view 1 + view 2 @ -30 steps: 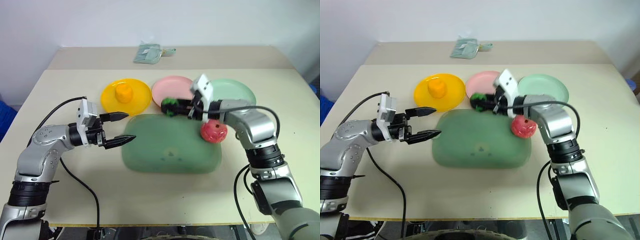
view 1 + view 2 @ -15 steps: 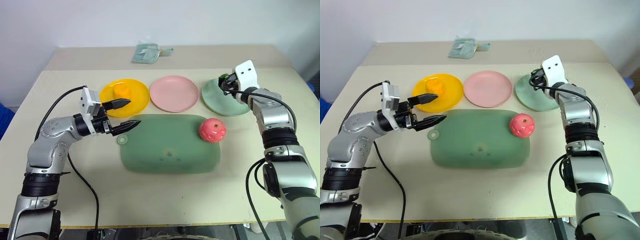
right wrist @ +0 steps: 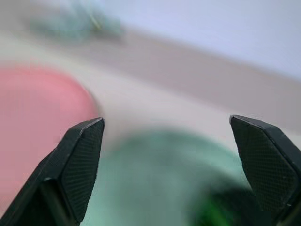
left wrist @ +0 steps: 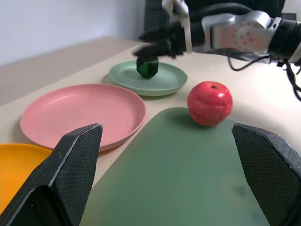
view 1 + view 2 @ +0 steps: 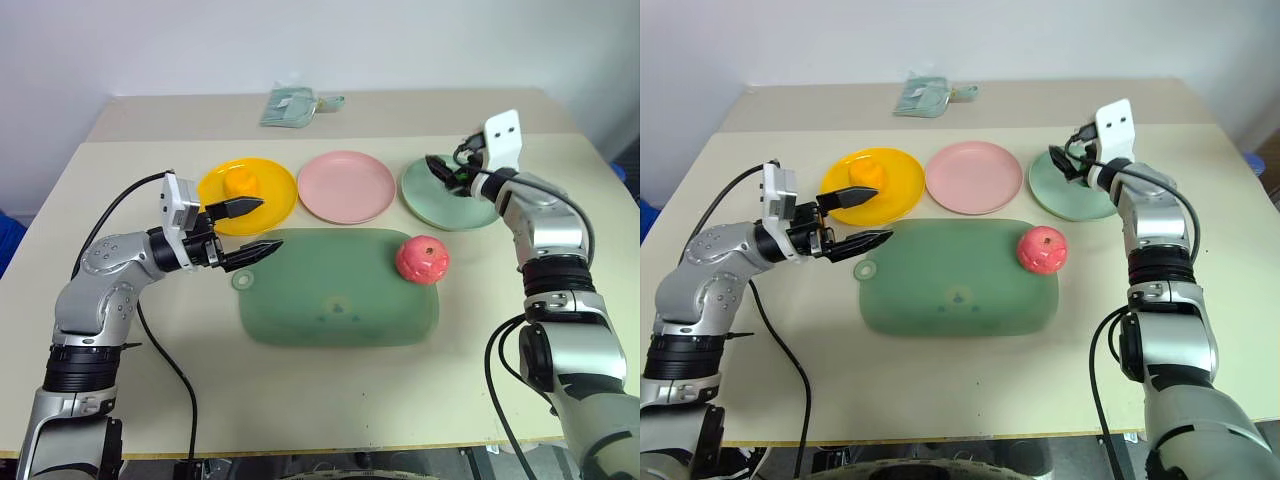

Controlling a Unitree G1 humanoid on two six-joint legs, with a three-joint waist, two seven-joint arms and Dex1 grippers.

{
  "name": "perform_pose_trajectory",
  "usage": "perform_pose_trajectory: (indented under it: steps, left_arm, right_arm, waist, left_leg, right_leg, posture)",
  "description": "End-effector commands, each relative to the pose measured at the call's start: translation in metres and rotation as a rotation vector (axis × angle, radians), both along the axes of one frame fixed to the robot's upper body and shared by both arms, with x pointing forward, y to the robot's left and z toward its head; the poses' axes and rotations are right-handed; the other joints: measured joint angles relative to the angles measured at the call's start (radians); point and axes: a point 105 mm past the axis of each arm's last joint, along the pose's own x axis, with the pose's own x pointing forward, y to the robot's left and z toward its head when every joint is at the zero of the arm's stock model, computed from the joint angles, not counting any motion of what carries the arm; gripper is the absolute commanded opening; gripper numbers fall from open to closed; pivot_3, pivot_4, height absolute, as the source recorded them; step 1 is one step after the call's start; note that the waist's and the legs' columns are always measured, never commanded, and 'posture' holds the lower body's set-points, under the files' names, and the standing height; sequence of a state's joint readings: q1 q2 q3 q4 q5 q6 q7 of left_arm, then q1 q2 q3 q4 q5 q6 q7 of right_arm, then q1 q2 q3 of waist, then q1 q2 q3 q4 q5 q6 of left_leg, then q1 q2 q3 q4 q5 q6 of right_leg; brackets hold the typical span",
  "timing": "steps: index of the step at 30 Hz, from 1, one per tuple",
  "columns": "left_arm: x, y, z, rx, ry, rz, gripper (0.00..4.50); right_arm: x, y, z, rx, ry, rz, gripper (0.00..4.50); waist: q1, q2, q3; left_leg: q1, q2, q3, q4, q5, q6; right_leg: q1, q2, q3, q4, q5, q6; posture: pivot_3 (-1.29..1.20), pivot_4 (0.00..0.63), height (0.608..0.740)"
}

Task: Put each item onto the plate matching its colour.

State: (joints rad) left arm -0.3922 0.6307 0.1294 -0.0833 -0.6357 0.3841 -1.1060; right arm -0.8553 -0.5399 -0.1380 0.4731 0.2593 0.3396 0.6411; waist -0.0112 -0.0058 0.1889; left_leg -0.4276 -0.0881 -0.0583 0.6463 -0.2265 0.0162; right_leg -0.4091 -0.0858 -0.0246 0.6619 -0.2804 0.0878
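Judging by its ribbed, rounded shape, the red apple toy [image 5: 423,259] looks light, rigid and apt to roll, so a claw should close across its widest middle. It rests on the right end of the green mat [image 5: 338,300], near the empty pink plate [image 5: 347,186]. The right claw [image 5: 444,172] hangs open above the dark green toy [image 4: 147,66] on the mint plate [image 5: 430,202]; the left claw [image 5: 254,228] is open too, beside the yellow plate [image 5: 270,190] carrying the orange toy [image 5: 240,184].

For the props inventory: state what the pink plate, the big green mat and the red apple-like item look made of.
Pink plate: likely hard plastic, smooth, with a soft sheen.
Green mat: probably silicone or soft plastic, matte, with rounded corners.
Red apple-like item: a toy, plastic or rubbery, slightly glossy, with moulded grooves.
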Motion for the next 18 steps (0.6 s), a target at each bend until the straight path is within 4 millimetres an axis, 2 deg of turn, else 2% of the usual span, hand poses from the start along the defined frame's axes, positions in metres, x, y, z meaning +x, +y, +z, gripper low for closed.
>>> perform_pose_trajectory:
  steps: [1,5,11,15,18]
  left_arm:
    - [-0.010,0.004,0.011,-0.013,-0.016,-0.037,4.50]
    - [-0.017,0.006,0.007,0.006,0.022,-0.072,4.50]
    - [-0.021,0.006,0.003,0.026,0.043,-0.095,4.50]
    - [-0.022,0.004,0.000,0.031,0.062,-0.113,4.50]
    - [-0.020,0.004,-0.001,0.038,0.061,-0.111,4.50]
  right_arm:
    - [-0.059,0.039,0.007,-0.017,0.050,0.427,4.44]
    - [-0.090,0.030,-0.011,-0.128,0.174,0.515,4.44]
    - [-0.096,-0.003,-0.035,-0.305,0.287,0.428,4.44]
    - [-0.106,-0.010,-0.049,-0.303,0.385,0.428,4.44]
    - [-0.113,-0.004,-0.057,-0.289,0.440,0.464,4.44]
  waist:
    - [0.007,0.000,0.000]
    - [0.012,0.000,0.000]
    - [0.018,0.000,0.000]
    - [0.021,0.000,0.000]
    - [0.021,0.000,0.000]
  left_leg:
    - [0.000,0.000,-0.001,0.000,0.000,0.001]
    - [0.000,-0.001,-0.001,0.002,-0.005,0.009]
    - [0.000,0.000,0.000,0.002,-0.005,0.008]
    - [0.000,0.000,0.000,0.000,-0.005,0.008]
    - [0.000,0.000,0.000,0.001,-0.005,0.008]
  right_leg:
    - [0.000,0.000,0.000,0.000,0.000,0.000]
    - [0.002,-0.001,0.000,-0.003,0.000,0.000]
    - [0.002,-0.001,0.000,-0.003,0.000,0.000]
    - [0.002,-0.001,0.000,-0.004,0.000,0.000]
    - [0.002,-0.001,0.000,-0.004,0.000,0.000]
  posture:
    - [0.00,0.150,0.729]
    - [0.00,0.150,0.729]
    - [0.00,0.150,0.729]
    - [0.00,0.150,0.729]
    - [0.00,0.150,0.729]
